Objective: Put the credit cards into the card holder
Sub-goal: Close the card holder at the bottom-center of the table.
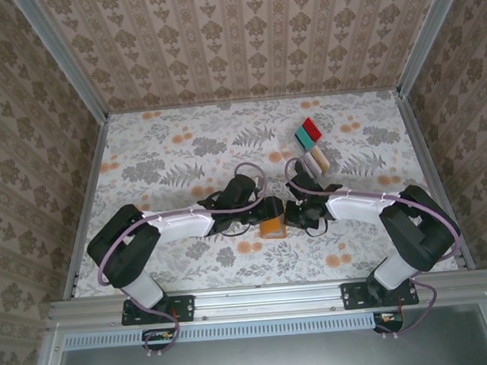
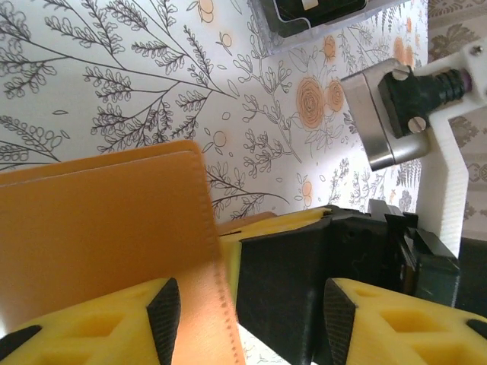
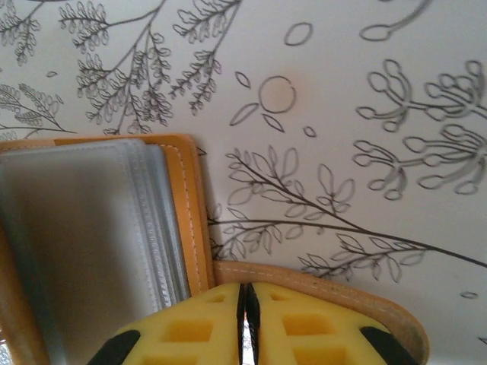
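The card holder [image 1: 272,226] lies open on the flower-patterned desk [image 1: 166,154], right where the two sets of jaws meet, with the left jaws on one side of it and the right jaws on the other.

In the left wrist view, the left jaws stand well apart. The holder's orange cover [image 2: 99,228] rests against the inner side of one yellow finger [image 2: 91,331], and its stitched edge runs down into the gap. The black and yellow body of the other arm's tool takes up the rest of the gap, and nothing is pinched.

In the right wrist view, the right jaws are closed, with only a thin slit between the fingers [image 3: 190,334]. Their tips sit over the holder's curved flap [image 3: 327,293]. Just beside them the clear inner sleeves [image 3: 84,228] are exposed.

The credit cards [image 1: 312,144] lie in a small cluster on the desk, well beyond the right jaws. Teal, red and pale ones are touching.
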Tool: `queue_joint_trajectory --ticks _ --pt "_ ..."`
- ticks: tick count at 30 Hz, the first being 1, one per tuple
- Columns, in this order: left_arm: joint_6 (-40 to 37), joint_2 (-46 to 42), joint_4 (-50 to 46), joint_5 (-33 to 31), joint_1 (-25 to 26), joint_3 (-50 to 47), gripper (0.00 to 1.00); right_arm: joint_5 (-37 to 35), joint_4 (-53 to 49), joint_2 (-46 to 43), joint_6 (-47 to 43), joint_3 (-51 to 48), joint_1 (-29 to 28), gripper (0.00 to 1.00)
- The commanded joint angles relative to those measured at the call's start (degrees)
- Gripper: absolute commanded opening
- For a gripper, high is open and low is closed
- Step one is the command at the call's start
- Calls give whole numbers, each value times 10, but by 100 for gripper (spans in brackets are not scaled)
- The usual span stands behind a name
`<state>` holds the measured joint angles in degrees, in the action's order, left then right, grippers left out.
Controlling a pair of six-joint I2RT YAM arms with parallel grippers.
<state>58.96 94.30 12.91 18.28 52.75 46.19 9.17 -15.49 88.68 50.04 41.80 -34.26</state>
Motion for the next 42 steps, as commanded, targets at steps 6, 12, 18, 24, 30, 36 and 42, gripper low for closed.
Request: queue_joint_trajectory --ticks 6,12,18,24,30,36,42 --pt "24 26 1 -1 4 10 56 -38 -81 -69 12 -7 -5 18" --pt "38 28 11 -9 3 -5 46 -52 -86 -131 23 -18 -3 15" --pt "51 35 9 -18 2 -10 32 -10 -50 -154 19 -18 -2 11" --pt "58 40 12 -16 2 -11 23 28 -16 -142 23 -12 -3 8" --pt "63 41 0 -23 2 -13 17 42 0 -133 28 -15 -4 8" --pt "68 46 -2 -27 2 -15 11 55 8 -96 32 -6 -5 7" --pt "65 43 -4 -28 4 -16 11 64 26 -50 30 -6 -8 7"
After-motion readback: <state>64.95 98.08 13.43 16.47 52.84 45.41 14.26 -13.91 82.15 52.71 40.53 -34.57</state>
